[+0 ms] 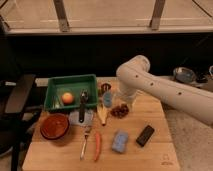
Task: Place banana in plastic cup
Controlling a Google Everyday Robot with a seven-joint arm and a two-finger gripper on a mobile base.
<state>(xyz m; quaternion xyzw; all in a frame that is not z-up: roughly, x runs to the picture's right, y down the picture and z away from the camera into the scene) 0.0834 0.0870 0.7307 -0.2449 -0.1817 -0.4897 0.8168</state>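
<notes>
The jaws stand spread and empty at the tip of the white arm (pixel 150 82), well above the surface (pixel 155 157), just right of the plastic cup (pixel 107 99) and above a reddish-brown clump (pixel 120 110). The banana (pixel 102 115) lies flat on the wood just near of the cup — not in it. Further left sits a green tray (pixel 55 85); nearer lie a carrot (pixel 97 146) and a blue sponge (pixel 120 141).

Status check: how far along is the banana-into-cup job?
Nothing is done yet: the banana lies on the table, just in front of the plastic cup and outside it. In hand: nothing; the gripper hangs well above the table, just right of the cup, jaws open. Left: grasp the banana, lift it, drop it into the cup.
</notes>
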